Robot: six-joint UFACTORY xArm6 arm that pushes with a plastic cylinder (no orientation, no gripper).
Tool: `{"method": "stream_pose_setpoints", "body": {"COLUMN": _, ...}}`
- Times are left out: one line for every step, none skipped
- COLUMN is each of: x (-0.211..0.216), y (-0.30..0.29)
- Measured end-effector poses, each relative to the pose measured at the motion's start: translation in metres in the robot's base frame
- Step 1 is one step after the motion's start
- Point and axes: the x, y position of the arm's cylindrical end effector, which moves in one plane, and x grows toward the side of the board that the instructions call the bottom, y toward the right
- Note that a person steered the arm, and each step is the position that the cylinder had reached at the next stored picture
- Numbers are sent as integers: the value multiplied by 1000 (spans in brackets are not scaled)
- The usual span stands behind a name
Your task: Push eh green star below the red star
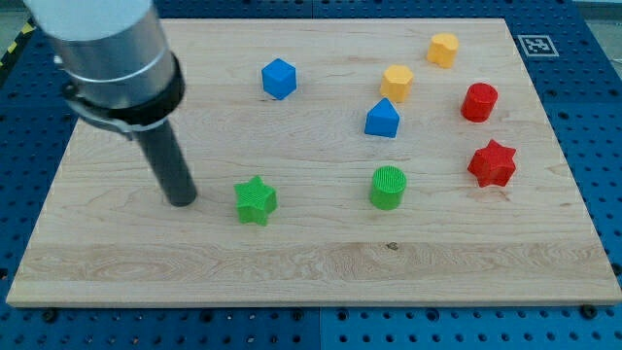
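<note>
The green star (256, 200) lies on the wooden board (311, 262), left of centre. The red star (492, 163) lies far off at the view's right, slightly higher in the view. My tip (181, 200) rests on the board just left of the green star, with a small gap between them. The rod rises up and left to the grey arm body at the view's top left.
A green cylinder (388, 187) stands between the two stars. A blue cube (279, 78), a blue wedge-like block (382, 119), two yellow blocks (397, 83) (443, 49) and a red cylinder (478, 101) lie further up the view.
</note>
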Motion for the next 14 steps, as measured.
{"method": "stream_pose_setpoints", "body": {"x": 3, "y": 78}}
{"method": "stream_pose_setpoints", "body": {"x": 24, "y": 137}}
{"method": "stream_pose_setpoints", "body": {"x": 28, "y": 146}}
{"method": "stream_pose_setpoints", "body": {"x": 30, "y": 134}}
{"method": "stream_pose_setpoints", "body": {"x": 41, "y": 89}}
{"method": "stream_pose_setpoints", "body": {"x": 50, "y": 83}}
{"method": "stream_pose_setpoints", "body": {"x": 53, "y": 105}}
{"method": "stream_pose_setpoints", "body": {"x": 53, "y": 134}}
{"method": "stream_pose_setpoints", "body": {"x": 53, "y": 174}}
{"method": "stream_pose_setpoints", "body": {"x": 53, "y": 205}}
{"method": "stream_pose_setpoints", "body": {"x": 53, "y": 238}}
{"method": "stream_pose_setpoints", "body": {"x": 53, "y": 274}}
{"method": "stream_pose_setpoints", "body": {"x": 53, "y": 304}}
{"method": "stream_pose_setpoints", "body": {"x": 53, "y": 314}}
